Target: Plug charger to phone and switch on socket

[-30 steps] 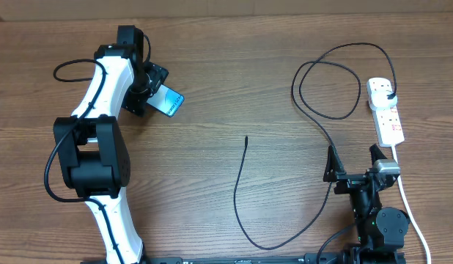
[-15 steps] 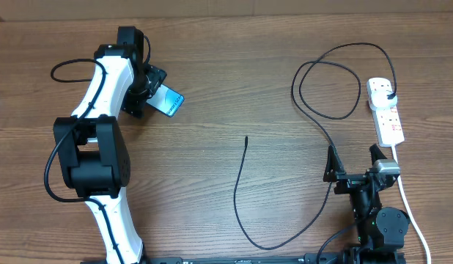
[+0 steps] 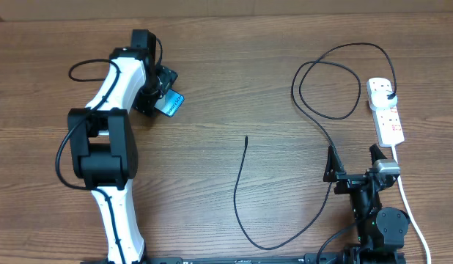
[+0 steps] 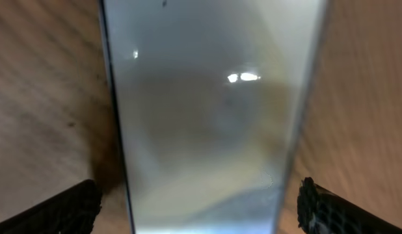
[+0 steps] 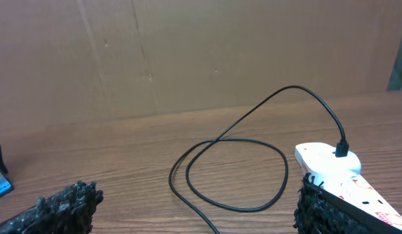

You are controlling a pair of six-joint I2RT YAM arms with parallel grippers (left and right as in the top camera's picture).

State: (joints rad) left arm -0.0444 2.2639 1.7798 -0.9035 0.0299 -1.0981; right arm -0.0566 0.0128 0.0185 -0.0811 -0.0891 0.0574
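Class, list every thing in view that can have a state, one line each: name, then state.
phone: screen lit, no cable in it.
socket: charger plugged in; switch position unreadable.
charger: far end lying free, not in phone.
left gripper: open, straddling phone.
right gripper: open, empty.

phone (image 3: 171, 105) — far left, at left arm (image 3: 120, 70) tip | charger (image 3: 237, 192) connector loose mid-table | plug in socket (image 3: 388, 121)
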